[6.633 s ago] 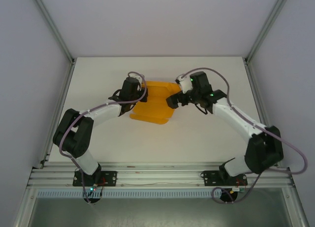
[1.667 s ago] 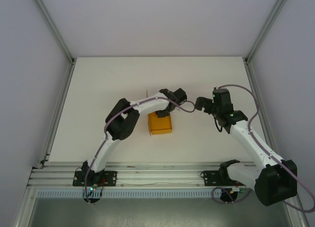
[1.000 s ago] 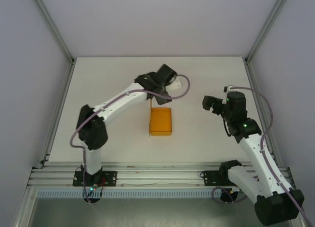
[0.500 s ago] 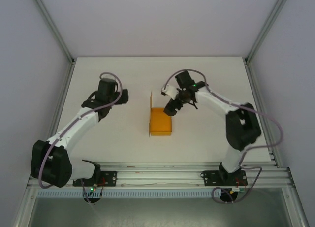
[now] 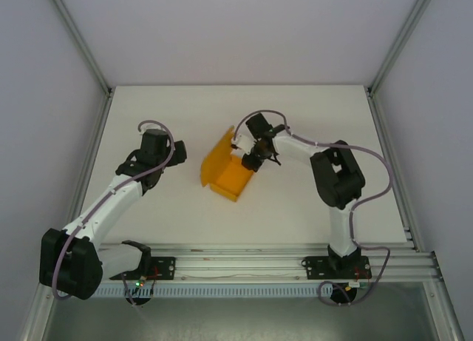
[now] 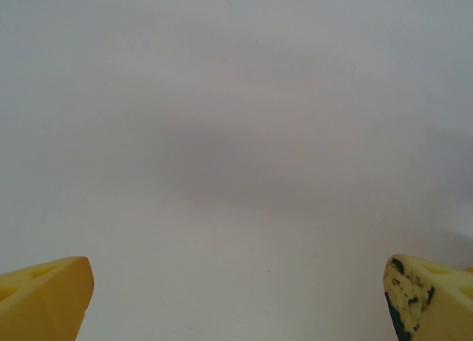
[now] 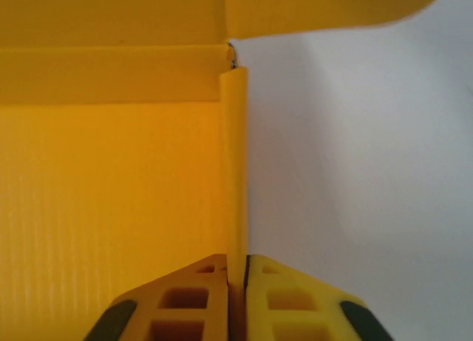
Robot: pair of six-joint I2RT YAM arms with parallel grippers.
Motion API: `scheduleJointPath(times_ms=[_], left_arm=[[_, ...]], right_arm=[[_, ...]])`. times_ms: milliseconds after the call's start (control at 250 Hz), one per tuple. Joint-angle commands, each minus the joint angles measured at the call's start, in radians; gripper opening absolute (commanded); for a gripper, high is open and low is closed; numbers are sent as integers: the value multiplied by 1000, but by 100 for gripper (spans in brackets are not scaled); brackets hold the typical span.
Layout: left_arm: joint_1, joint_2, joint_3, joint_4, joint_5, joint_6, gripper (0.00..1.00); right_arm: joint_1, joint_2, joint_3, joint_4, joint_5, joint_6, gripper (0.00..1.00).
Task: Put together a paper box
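Paper box (image 5: 228, 171): lay near the middle of the white table (image 5: 318, 119), turned at a slant to its edges. Appeared part-formed in orange-yellow card, as a low tray with one broad flap raised along the far left side. Sat well to the right of the left gripper (image 5: 171, 153) and apart from it.

Right gripper (image 5: 250, 162): reached in from the right and met the box at its far right edge. From the right wrist, right gripper (image 7: 236, 271): stood clamped on a thin upright wall of the paper box (image 7: 111, 178), with both yellow fingers (image 7: 185, 300) pressed flat against the card, edge-on between them. Looked along that wall to a far corner, joined there by a cross wall and overhung by a curved flap. Showed ribbed box floor to the left of the wall and bare table (image 7: 355, 171) to the right.

Left gripper (image 6: 236, 296): hung over bare table (image 6: 236, 134) left of the box, jaws wide, yellow fingertips (image 6: 44, 296) set at opposite lower corners of the wrist view, one of them flecked with black.
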Motion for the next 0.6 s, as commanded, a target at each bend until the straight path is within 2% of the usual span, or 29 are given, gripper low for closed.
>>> scheduleJointPath(times_ms=[0, 112, 196, 280, 372, 480, 528, 596], left_arm=[[11, -16, 30, 0, -47, -33, 100], [11, -17, 23, 25, -45, -31, 100], [11, -13, 28, 33, -45, -30, 100], [11, -5, 31, 47, -27, -16, 100], [11, 11, 33, 69, 9, 8, 100], [10, 34, 31, 107, 95, 62, 100], [10, 46, 32, 126, 142, 92, 100], [10, 63, 36, 147, 210, 140, 100]], right_arm=[[21, -93, -79, 145, 241, 370, 3], [62, -130, -139, 108, 382, 638, 0], [115, -139, -161, 31, 574, 885, 1], [157, -131, -156, -56, 618, 1062, 1], [189, -136, -185, -59, 608, 1183, 3], [213, -175, -219, -14, 624, 1212, 27], [213, -199, -222, -2, 650, 1199, 40], [212, -234, -218, 3, 679, 1163, 53]])
